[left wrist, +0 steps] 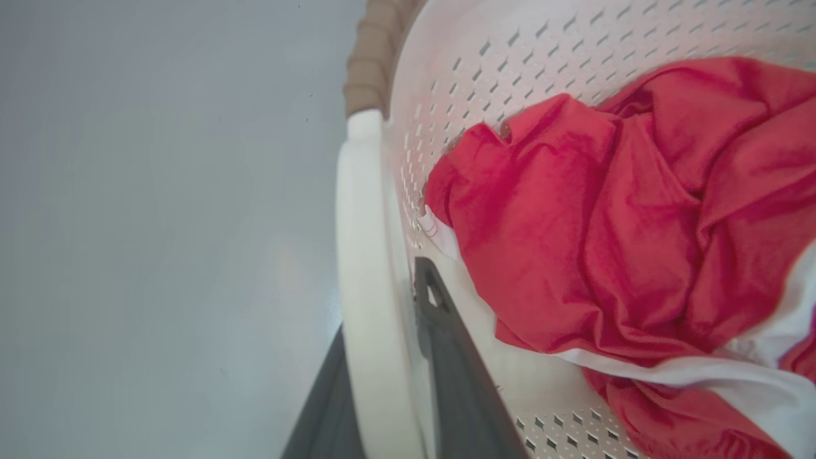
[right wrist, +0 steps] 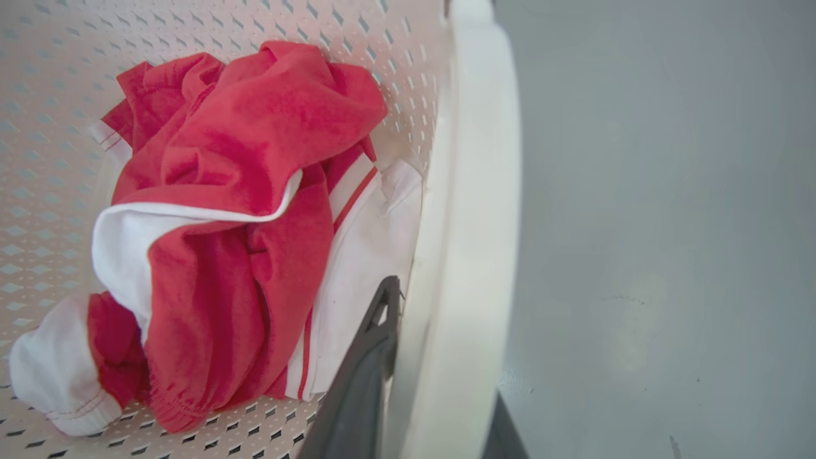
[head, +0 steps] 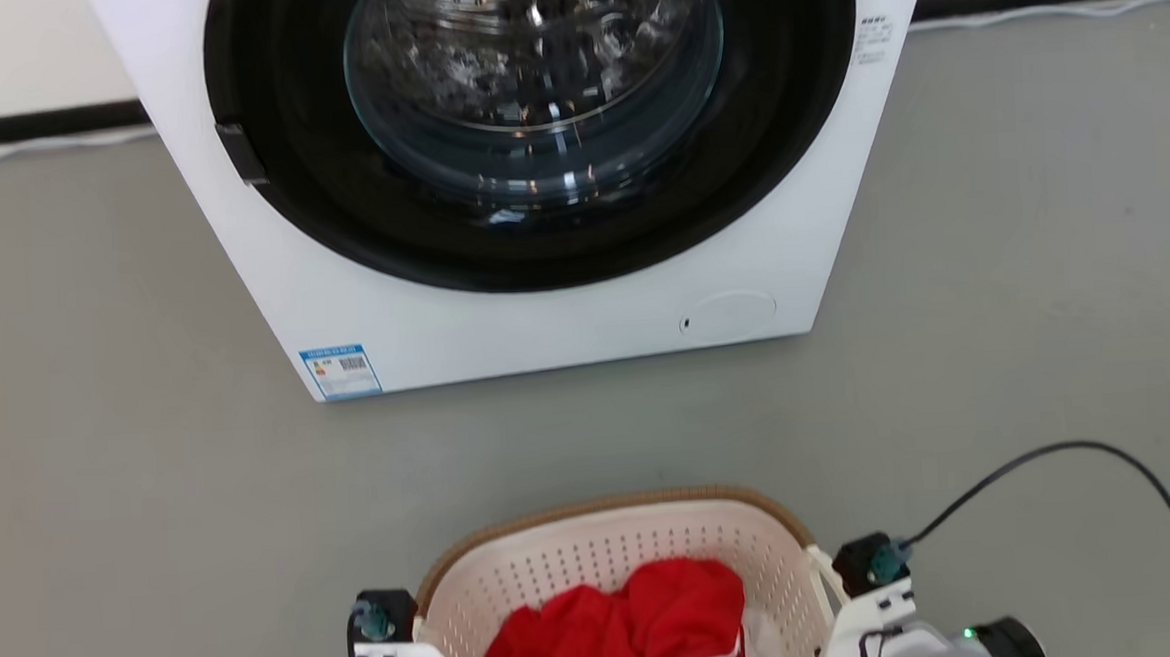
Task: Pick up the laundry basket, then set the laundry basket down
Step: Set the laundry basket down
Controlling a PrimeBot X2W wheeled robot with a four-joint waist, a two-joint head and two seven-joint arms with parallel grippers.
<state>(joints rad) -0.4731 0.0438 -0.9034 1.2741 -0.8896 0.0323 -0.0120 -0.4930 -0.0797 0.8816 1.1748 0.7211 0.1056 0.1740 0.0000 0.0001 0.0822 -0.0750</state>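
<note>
The laundry basket (head: 597,553) is cream-white and perforated with a brown woven rim, and sits at the bottom centre of the head view. Red and white clothes (head: 625,622) lie inside it. My left gripper (head: 385,624) is at its left side. In the left wrist view, the two dark fingers of the left gripper (left wrist: 382,338) are shut on the white loop handle (left wrist: 360,255). My right gripper (head: 873,569) is at the right side. In the right wrist view, the right gripper (right wrist: 446,363) is shut on the other white handle (right wrist: 465,210). Whether the basket touches the floor I cannot tell.
A white front-loading washer (head: 544,311) with its round door shut stands on the grey floor (head: 100,444) just beyond the basket. A black cable (head: 1102,457) loops from my right wrist over the floor at the right. A wall with a dark skirting runs behind.
</note>
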